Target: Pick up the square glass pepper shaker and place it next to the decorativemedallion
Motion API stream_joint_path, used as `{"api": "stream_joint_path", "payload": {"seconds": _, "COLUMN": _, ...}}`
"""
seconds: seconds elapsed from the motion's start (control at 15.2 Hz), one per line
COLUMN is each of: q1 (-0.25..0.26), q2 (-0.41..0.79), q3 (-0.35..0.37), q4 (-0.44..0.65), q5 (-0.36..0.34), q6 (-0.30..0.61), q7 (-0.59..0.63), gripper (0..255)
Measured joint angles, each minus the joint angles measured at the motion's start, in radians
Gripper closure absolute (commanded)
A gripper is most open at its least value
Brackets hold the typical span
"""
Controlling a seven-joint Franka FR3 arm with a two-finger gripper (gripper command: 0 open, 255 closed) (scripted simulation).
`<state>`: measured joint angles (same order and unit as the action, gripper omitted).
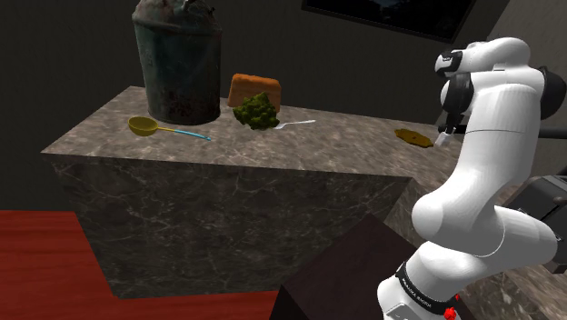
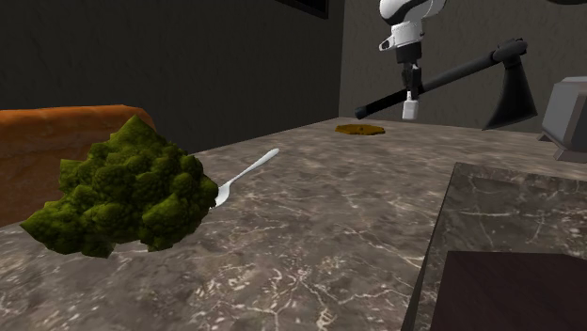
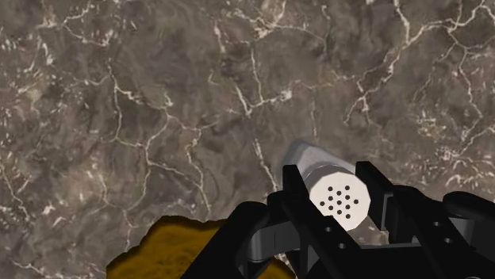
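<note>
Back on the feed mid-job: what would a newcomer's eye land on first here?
First the big green broccoli up front in the second exterior view, with a spoon beside it on the marble counter. Then, at the far end, the gripper clasping a white shaker close to the brown medallion. In the shoulder view a large rusty can towers at the counter's back, toward that view's left.

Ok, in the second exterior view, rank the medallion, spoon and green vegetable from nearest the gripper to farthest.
1. medallion: far end of the counter, just below the gripper holding the pepper shaker.
2. spoon: mid-counter.
3. green vegetable: foreground, view's left.
</note>
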<state>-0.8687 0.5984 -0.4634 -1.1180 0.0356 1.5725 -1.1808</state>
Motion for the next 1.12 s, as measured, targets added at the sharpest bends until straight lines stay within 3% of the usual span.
{"api": "stream_joint_path", "payload": {"seconds": 0.59, "q1": 0.019, "q2": -0.007, "q3": 0.003, "q4": -0.135, "q5": -0.002, "q6": 0.125, "q7": 0.015, "gripper": 255}}
{"api": "stream_joint_path", "payload": {"seconds": 1.06, "q1": 0.020, "q2": -0.008, "q3": 0.003, "q4": -0.148, "q5": -0.002, "q6": 0.137, "q7": 0.016, "gripper": 255}}
{"api": "stream_joint_path", "payload": {"seconds": 1.12, "q1": 0.020, "q2": -0.008, "q3": 0.003, "q4": -0.148, "q5": -0.002, "q6": 0.137, "q7": 0.016, "gripper": 0}}
